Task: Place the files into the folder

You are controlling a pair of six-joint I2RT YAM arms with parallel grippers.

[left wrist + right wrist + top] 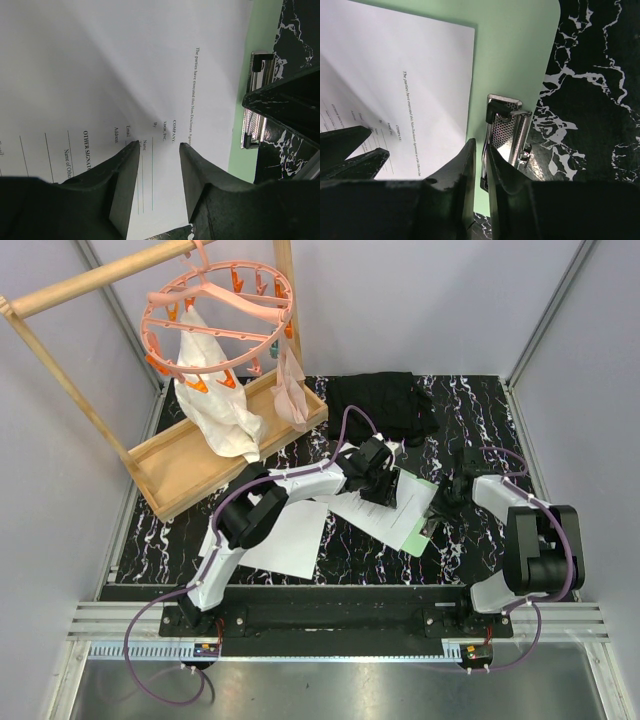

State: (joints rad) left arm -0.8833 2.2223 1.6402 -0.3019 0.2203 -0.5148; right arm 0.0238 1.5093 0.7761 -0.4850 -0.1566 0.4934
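Note:
A printed white sheet point(388, 517) lies on the pale green folder point(418, 536) at mid table. My left gripper point(378, 490) is open over this sheet point(125, 60), one fingertip on each side of its printed lines point(157, 145). The folder's green edge point(260, 30) and metal clip point(257, 100) lie to the right of the left gripper. My right gripper point(437, 510) sits at the folder's right edge, its jaws point(481, 142) pinched on the clip point(507, 125). The sheet point(410, 50) stops short of the clip on the folder point(520, 50). Another white sheet point(285, 535) lies on the table to the left.
A black folded cloth point(385, 405) lies at the back. A wooden tray point(170, 475) stands at the back left under a pink peg hanger point(220, 310) with white bags point(220, 405). Grey walls close in the black marbled table point(480, 420).

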